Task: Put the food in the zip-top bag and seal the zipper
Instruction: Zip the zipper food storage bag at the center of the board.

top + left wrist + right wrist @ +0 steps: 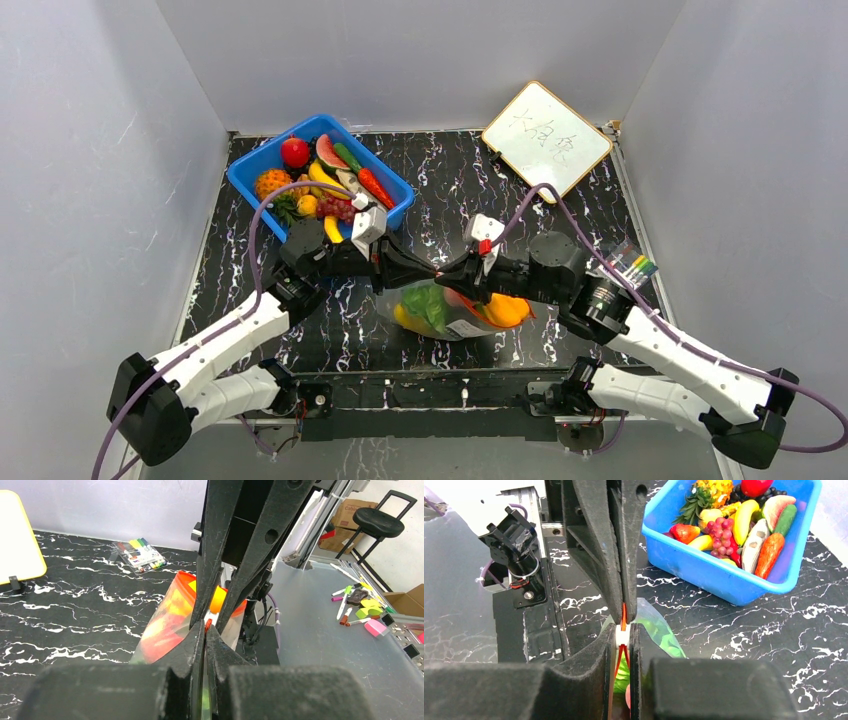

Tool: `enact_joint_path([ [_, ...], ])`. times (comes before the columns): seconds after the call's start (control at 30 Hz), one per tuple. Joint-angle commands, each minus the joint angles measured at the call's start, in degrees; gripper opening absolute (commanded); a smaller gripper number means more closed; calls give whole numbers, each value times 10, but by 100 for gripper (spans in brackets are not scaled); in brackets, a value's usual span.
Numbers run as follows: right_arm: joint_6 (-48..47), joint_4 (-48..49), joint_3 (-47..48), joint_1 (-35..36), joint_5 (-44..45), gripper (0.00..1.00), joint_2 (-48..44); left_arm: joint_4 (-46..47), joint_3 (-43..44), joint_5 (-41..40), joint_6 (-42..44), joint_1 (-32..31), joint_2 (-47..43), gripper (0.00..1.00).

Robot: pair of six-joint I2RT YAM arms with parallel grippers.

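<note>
— Now, where is the zip-top bag (455, 318) to be found?

— It is seen at the middle of the black marbled table (450, 190), towards the near edge, between the two arms. The blue bin (243, 178) of spare toy food is set well apart from it, at the far left.

— How is it oriented?

— Its mouth edge is held uppermost, and the body is spread from there towards the arm bases. The zipper (623, 615) is laid left to right, in line with the two sets of fingers, which are met tip to tip over it. From the right wrist it is seen edge-on as a thin red-orange line.

— And how are the grippers set?

— The left gripper (206, 630) is pressed fully closed on the zipper. The right gripper (624, 632) is closed narrowly on the same strip, with a small white piece caught between its pads.

— What can be said of the bag's look?

— Clear, soft plastic is seen, creased and glossy. Green lettuce (427, 305) is packed at its left, an orange-yellow pepper (506, 310) at its right, and a white label (466, 328) is shown on the near face. How much of the mouth is sealed cannot be told.
</note>
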Motion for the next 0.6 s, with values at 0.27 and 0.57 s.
enact_joint_path([
  [0.27,13,-14,-61,3,63,0,-69,-1,-4,-66,-2,-1,-29,0],
  [0.57,18,-42,-61,4,79,0,-94,4,-7,-78,-7,0,-35,0],
])
